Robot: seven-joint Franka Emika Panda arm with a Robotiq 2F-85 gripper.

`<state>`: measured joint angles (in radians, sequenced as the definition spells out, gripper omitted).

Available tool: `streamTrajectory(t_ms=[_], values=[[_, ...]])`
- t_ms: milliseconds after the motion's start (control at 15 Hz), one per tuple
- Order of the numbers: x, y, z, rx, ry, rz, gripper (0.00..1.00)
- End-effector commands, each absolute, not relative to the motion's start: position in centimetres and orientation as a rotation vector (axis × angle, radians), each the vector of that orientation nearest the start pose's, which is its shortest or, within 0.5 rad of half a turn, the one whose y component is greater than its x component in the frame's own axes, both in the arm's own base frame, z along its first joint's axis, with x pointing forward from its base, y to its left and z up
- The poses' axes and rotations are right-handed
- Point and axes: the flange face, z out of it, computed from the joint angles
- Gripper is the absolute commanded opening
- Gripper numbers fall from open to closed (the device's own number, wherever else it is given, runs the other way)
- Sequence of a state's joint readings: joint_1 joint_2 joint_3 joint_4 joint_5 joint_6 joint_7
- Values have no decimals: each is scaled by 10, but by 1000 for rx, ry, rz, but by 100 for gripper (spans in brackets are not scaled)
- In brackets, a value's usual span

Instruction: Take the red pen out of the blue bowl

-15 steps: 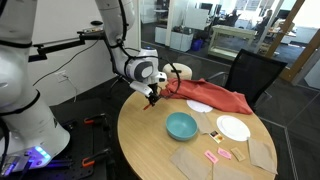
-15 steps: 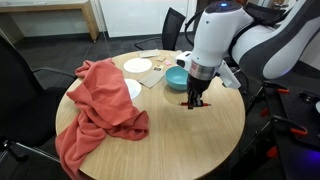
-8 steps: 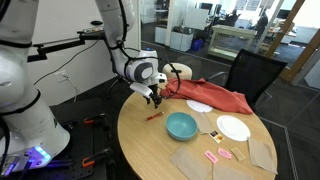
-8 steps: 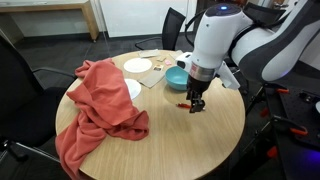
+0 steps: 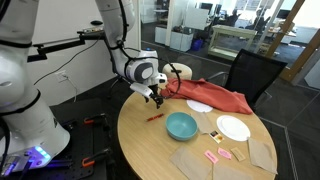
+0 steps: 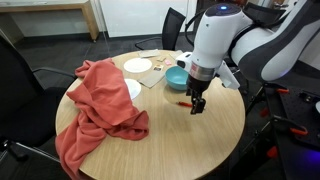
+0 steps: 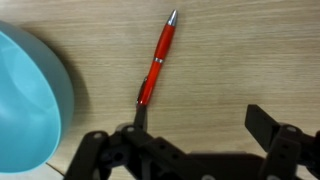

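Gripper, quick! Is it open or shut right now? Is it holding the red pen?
Gripper: open, jaws apart, holding nothing. The red pen lies on the table beside the blue bowl.

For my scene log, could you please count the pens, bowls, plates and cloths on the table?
Pens: 1, the red pen
Bowls: 1, the blue bowl
Plates: 2, a white plate and a part-covered plate
Cloths: 1, the red cloth
Total: 5
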<state>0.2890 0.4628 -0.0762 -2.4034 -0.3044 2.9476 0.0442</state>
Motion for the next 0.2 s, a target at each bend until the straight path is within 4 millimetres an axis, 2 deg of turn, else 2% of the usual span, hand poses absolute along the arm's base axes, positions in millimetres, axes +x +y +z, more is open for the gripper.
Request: streamTrajectory(t_ms=[0, 133], values=[[478, 120, 132, -3141, -760, -143, 100], [478, 120, 131, -3141, -760, -141, 100]])
